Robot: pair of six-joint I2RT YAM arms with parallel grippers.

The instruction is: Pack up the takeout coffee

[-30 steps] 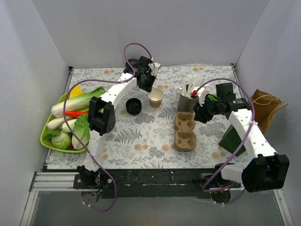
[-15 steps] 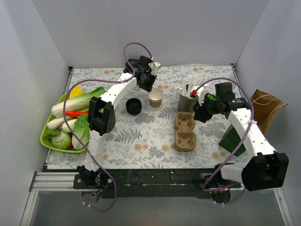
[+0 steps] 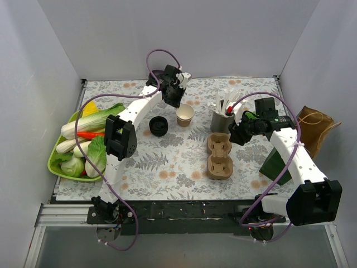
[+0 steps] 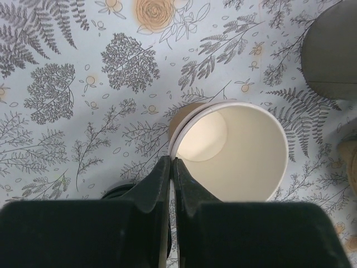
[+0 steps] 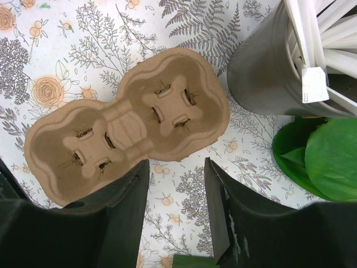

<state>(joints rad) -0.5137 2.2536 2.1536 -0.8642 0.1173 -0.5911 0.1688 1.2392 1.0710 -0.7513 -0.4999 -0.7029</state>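
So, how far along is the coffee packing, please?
Done: nothing yet. In hand: shut left gripper at the lidless tan paper cup; open right gripper over the empty brown pulp carrier. Left: lidding it from the black plastic lids, then packing.

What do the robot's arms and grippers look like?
The left arm and right arm are white segments with chunky black joints, each trailed by a looping purple cable. The left gripper and right gripper have black, wedge-shaped fingers.

A lidless cup [image 3: 184, 115] is set between a lid stack [image 3: 158, 126], left, and a utensil holder [image 3: 222, 120], right; a cup carrier [image 3: 220, 156] is laid before the holder
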